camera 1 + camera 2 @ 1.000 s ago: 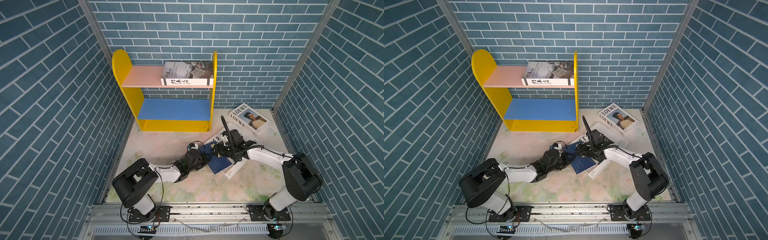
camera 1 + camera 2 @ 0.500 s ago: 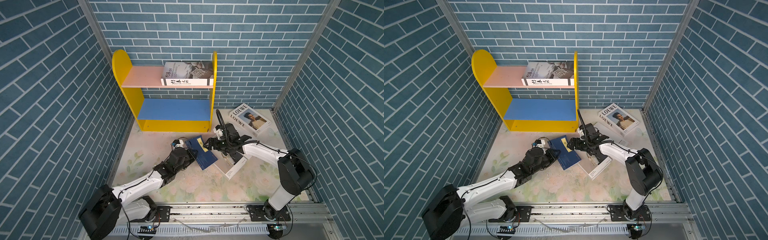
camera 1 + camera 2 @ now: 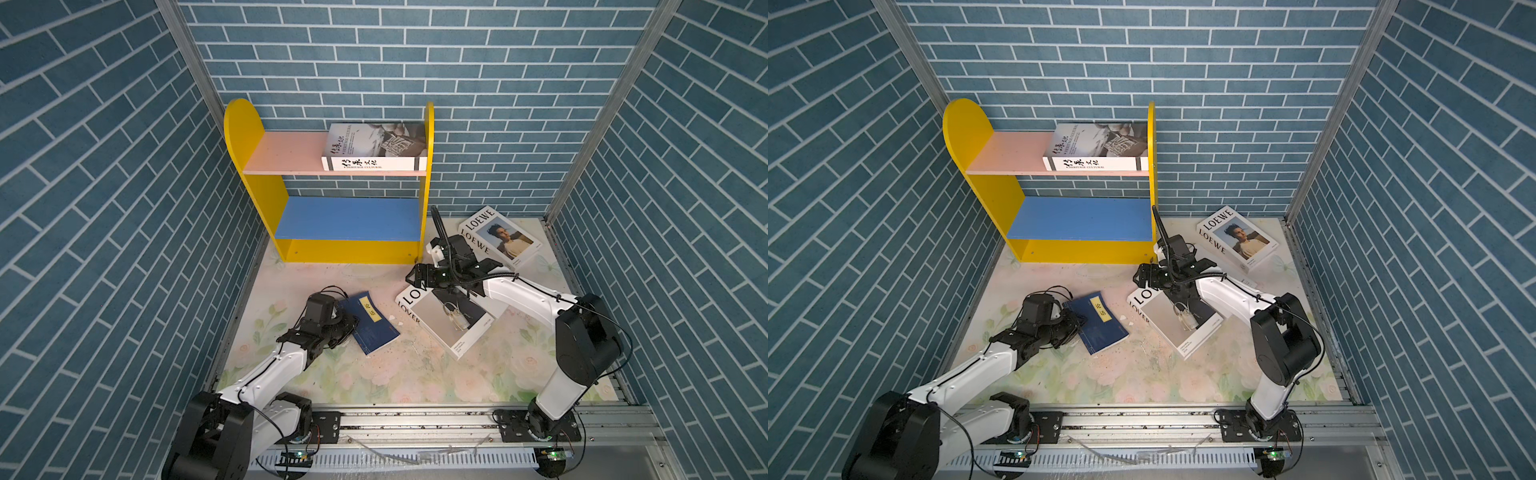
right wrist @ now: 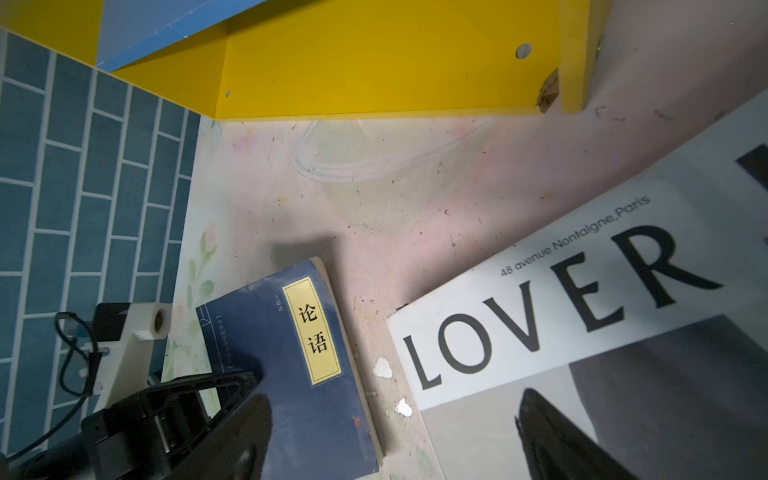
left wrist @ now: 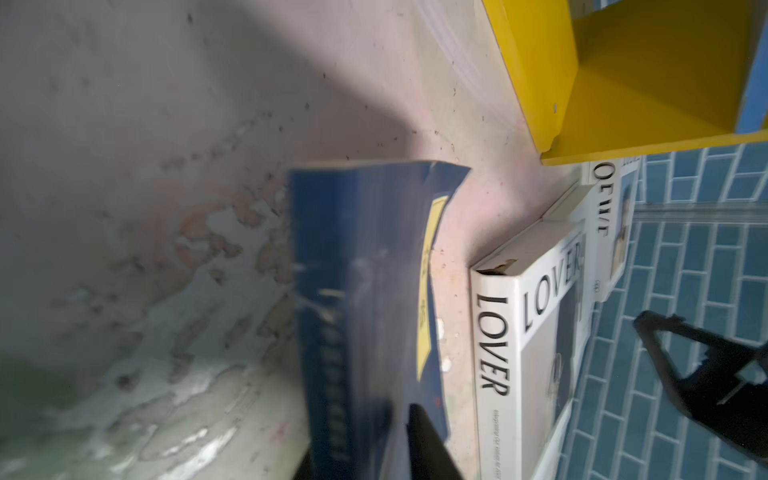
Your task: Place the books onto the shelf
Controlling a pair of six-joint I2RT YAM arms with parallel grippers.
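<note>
Gap now between navy book (image 3: 370,325), LOVER (image 3: 434,318)

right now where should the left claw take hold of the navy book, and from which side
Probably the long edge nearest the left claw, coming in low from the left. The navy book is thin, with that edge raised between the claw's fingers, so only an edge gives a bite; the LOVER book lies off its far side.

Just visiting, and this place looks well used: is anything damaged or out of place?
Yes. The shelf has a chipped bottom front corner, with raw wood showing. Small white flakes lie on the mat between the navy book and the LOVER book, whose near corner looks torn.
</note>
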